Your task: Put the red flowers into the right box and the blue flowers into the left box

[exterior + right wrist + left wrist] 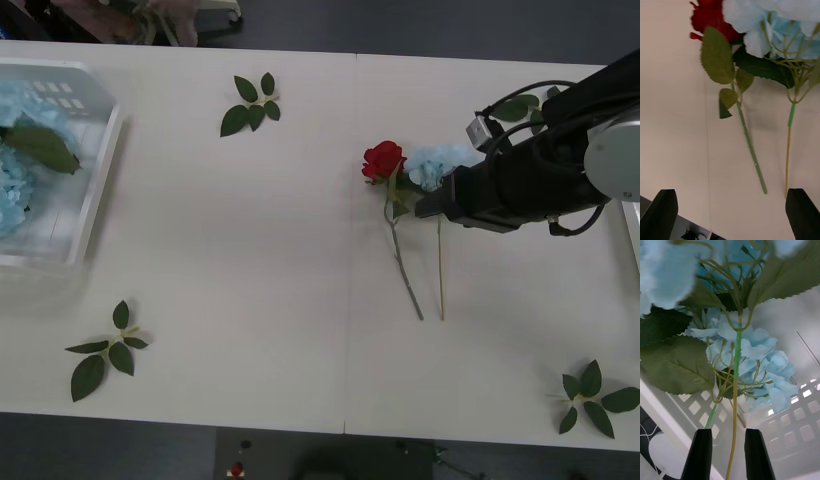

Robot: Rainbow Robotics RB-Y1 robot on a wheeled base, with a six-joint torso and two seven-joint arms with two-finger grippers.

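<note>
Beside the wide-open right hand (730, 213), rose (383, 160) and blue flower (432, 165) lie stems toward the robot.

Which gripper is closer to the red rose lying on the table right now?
Right. The right gripper hovers open beside the red rose; the left gripper is far off over the left box, a blue flower's stem between its fingers.

You are looking down on a pale cream table (250, 250), its top split by a thin seam running front to back (just right of the middle). Beyond the far edge lies a dark grey floor (420, 25), and the same dark floor shows below the near edge. Light falls evenly, soft, with faint shadows on the tabletop.
</note>
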